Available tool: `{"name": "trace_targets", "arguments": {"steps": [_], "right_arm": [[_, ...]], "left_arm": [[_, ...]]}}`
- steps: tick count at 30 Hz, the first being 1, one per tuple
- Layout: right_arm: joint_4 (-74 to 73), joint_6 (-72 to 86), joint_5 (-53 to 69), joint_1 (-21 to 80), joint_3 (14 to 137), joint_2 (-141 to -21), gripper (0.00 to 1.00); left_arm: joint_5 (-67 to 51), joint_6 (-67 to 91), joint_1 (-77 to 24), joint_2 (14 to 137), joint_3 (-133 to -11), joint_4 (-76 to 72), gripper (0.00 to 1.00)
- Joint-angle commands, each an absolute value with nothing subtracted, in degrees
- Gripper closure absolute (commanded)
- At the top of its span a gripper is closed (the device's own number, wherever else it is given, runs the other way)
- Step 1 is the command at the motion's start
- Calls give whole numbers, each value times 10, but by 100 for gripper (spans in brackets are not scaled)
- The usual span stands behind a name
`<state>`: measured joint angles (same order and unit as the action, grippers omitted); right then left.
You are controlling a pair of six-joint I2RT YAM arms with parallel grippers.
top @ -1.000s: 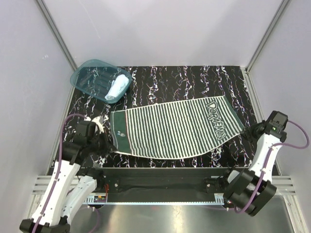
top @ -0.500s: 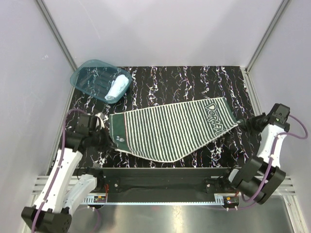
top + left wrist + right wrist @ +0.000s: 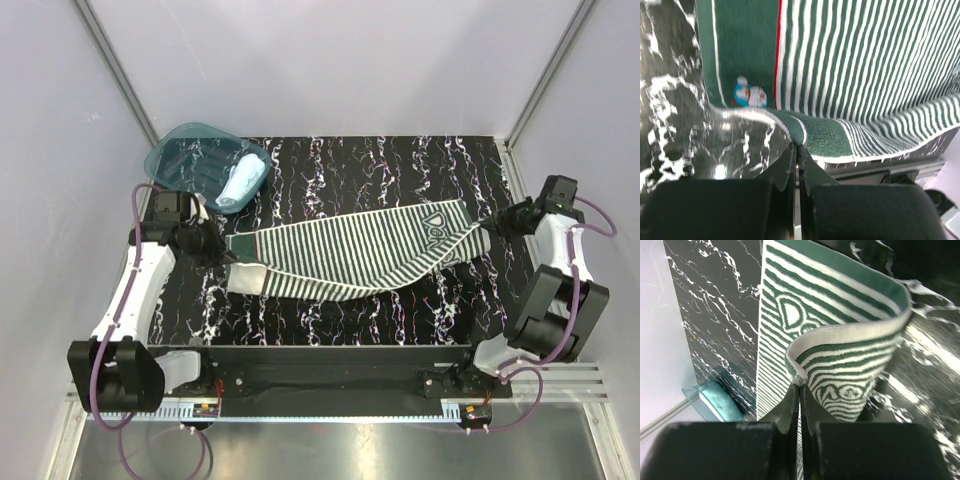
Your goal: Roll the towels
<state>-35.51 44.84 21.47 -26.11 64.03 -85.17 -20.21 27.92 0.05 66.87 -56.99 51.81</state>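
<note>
The green-and-white striped towel (image 3: 350, 255) lies across the middle of the black marbled table, folded lengthwise, with white lettering at its right end. My left gripper (image 3: 228, 257) is shut on the towel's left near corner (image 3: 799, 131), lifted and carried over the towel. My right gripper (image 3: 487, 226) is shut on the right near corner (image 3: 799, 376), folded over the lettered end (image 3: 790, 315). The pale blue towel (image 3: 240, 181) lies rolled in the teal tub (image 3: 180, 165) at the back left.
The teal tub's corner also shows in the right wrist view (image 3: 715, 402). White walls enclose the table on three sides. The metal rail (image 3: 330, 375) runs along the near edge.
Both grippers have carried the towel's near corners away from the front edge towards the back, folding the near half over the far half. The towel now looks much narrower.
</note>
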Motion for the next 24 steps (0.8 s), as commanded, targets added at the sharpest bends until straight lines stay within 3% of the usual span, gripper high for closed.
{"name": "trace_targets", "arguments": {"steps": [1, 11, 24], "right_arm": [[-311, 467, 202, -235, 693, -895, 100], [-323, 475, 186, -183, 836, -1043, 100], [-330, 479, 189, -168, 926, -1158, 100]], "left_arm": [[-219, 271, 26, 687, -608, 464, 100], [-214, 269, 76, 787, -641, 439, 100], [-210, 265, 100, 926, -716, 429, 100]]}}
